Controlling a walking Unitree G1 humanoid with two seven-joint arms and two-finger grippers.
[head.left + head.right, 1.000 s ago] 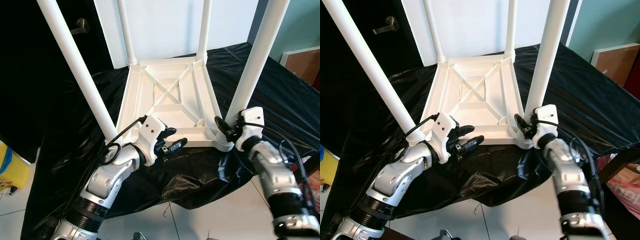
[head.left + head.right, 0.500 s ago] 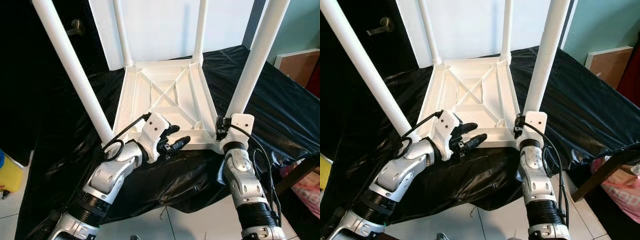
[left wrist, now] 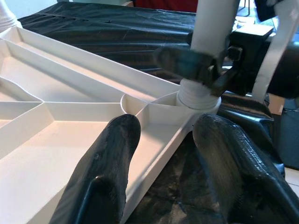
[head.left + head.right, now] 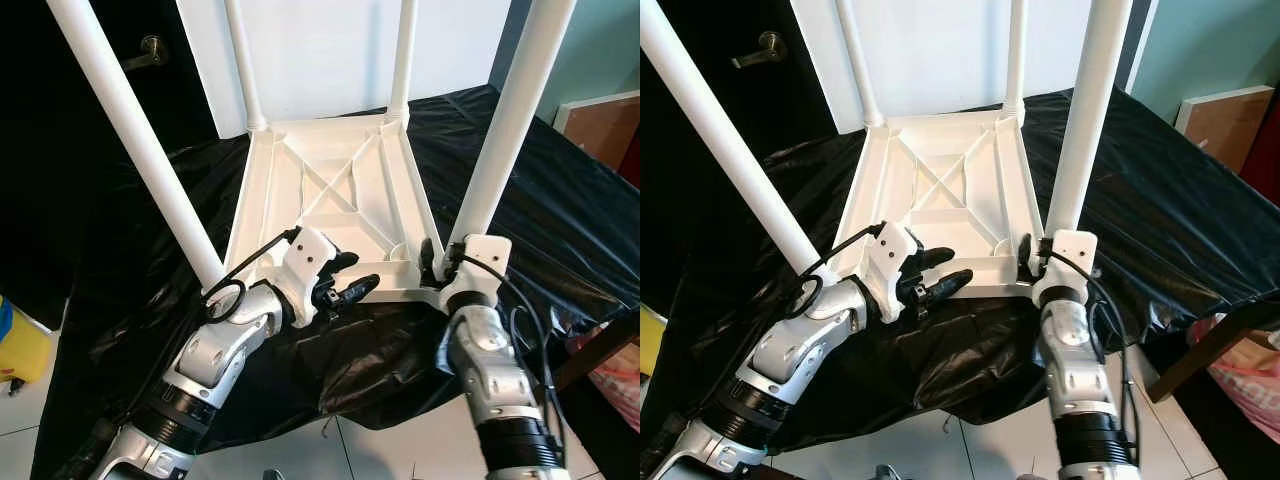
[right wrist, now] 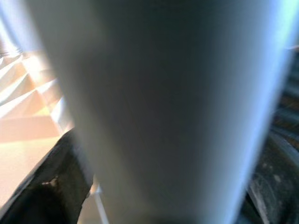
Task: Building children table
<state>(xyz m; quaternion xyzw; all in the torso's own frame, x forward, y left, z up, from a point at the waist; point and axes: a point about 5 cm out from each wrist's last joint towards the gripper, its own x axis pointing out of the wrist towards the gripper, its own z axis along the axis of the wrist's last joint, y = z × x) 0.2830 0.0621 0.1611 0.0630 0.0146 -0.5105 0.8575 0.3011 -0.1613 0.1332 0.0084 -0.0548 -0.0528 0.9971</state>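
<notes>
A white children's table lies upside down on a black sheet, all its legs pointing up. My right gripper is open around the base of the near right leg, just above the socket; that leg presses close in the right wrist view with a black finger beside it. My left gripper is open at the table's front rim, its fingers straddling the rim wall and holding nothing. The left wrist view looks along the rim to the right gripper open around the leg.
The black sheet drapes over the support and hangs off its front edge onto the tiled floor. A dark door with a handle stands back left, a yellow object far left, a brown board at right.
My right forearm has swung in from the right and now stands straight below the leg, its gripper staying at the leg base. The head view has shifted. The left gripper has barely moved.
</notes>
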